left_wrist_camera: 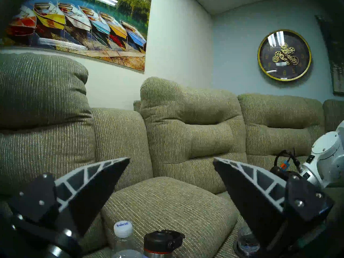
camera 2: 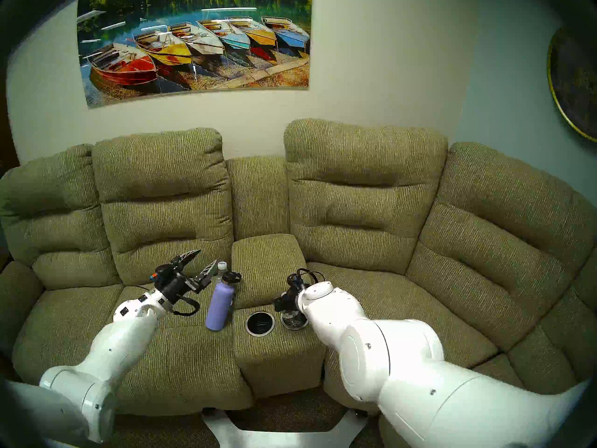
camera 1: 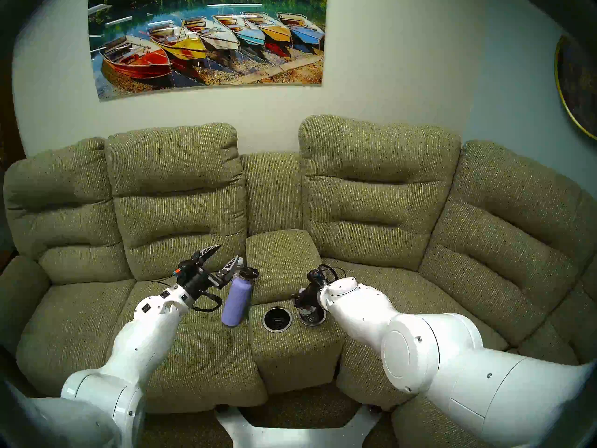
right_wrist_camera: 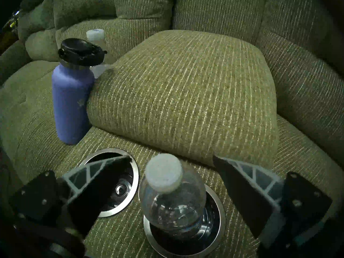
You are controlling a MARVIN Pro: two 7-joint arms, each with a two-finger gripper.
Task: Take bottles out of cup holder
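Note:
The lavender flask [camera 1: 236, 300] with a black loop cap stands on the left seat, leaning against the centre console; it also shows in the right wrist view [right_wrist_camera: 71, 101]. The cup holder's left well [camera 1: 277, 330] is empty. The small clear bottle [right_wrist_camera: 171, 196] with a white cap stands in the right well [right_wrist_camera: 220, 211]. My right gripper [right_wrist_camera: 172, 157] is open just above it, one finger on each side of the bottle and apart from it. My left gripper [camera 1: 227, 252] is open and empty, up and to the left of the flask's cap.
A taller clear bottle with a white cap [left_wrist_camera: 122, 231] stands right behind the flask on the left seat. The padded console armrest [camera 1: 281, 260] rises just behind the wells. Sofa backrests close off the far side.

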